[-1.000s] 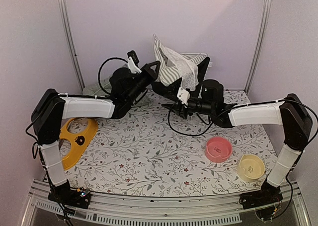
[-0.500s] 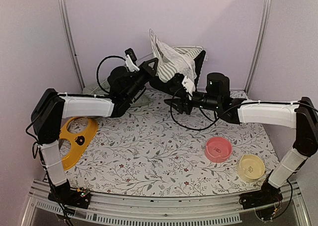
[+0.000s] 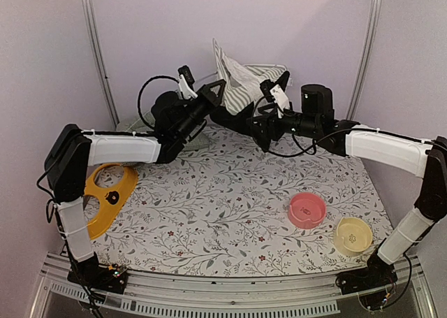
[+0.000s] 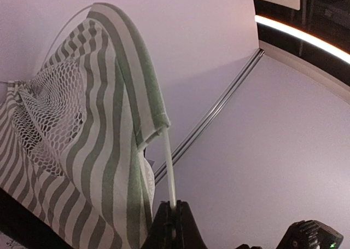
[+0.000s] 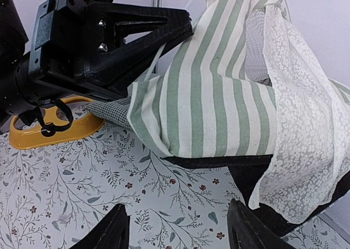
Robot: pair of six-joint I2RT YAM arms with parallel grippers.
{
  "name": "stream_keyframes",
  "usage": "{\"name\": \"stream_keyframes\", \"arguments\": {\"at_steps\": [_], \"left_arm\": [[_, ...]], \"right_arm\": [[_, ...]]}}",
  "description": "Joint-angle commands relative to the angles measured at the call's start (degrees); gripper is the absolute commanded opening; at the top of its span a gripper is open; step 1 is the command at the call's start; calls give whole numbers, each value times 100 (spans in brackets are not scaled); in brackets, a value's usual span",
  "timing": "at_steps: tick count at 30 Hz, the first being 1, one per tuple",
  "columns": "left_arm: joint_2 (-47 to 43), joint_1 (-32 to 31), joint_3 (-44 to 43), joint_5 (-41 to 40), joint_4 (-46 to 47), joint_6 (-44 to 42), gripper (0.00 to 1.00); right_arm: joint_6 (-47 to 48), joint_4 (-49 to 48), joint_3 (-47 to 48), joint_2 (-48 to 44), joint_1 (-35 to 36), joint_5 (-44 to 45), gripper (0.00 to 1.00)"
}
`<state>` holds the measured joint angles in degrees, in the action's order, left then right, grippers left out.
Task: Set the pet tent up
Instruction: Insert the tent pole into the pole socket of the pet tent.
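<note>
At the far side, the left gripper pinched a thin pole of the pet tent, which might slip free; the right gripper gaped empty.

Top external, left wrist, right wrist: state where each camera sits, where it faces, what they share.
Top external: above and behind the bases, looking down at the table; both arms show.
Left wrist: looks up along shut left end effector gripping the tent pole.
Right wrist: faces the pet tent past open right end effector.
All share the pet tent.
</note>
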<state>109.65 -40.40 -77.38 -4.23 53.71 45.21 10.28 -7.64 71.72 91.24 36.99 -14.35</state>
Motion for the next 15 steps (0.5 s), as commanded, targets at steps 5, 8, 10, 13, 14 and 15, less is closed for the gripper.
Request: {"name": "stream_keyframes", "arguments": {"at_steps": [5,8,10,13,14,15], "left_arm": [[153,95,-172,209,332,22,0],[138,102,-148,208,282,5,0],[121,108,-134,246,236,-16,0],[110,109,-137,295,89,-28,0],[116,113,-141,319,45,-20,0],[126,115,-137,366,17,-22,0]], "right_arm": [[190,856,812,167,-236,-497,60],[252,898,874,219,-260,-494,60],[255,954,961,283,-287,-507,60],[255,1011,1065,381,-293,-516,60],[248,1014,1071,393,-295,-493,60],[240,1024,1067,394,-299,-447,60]]}}
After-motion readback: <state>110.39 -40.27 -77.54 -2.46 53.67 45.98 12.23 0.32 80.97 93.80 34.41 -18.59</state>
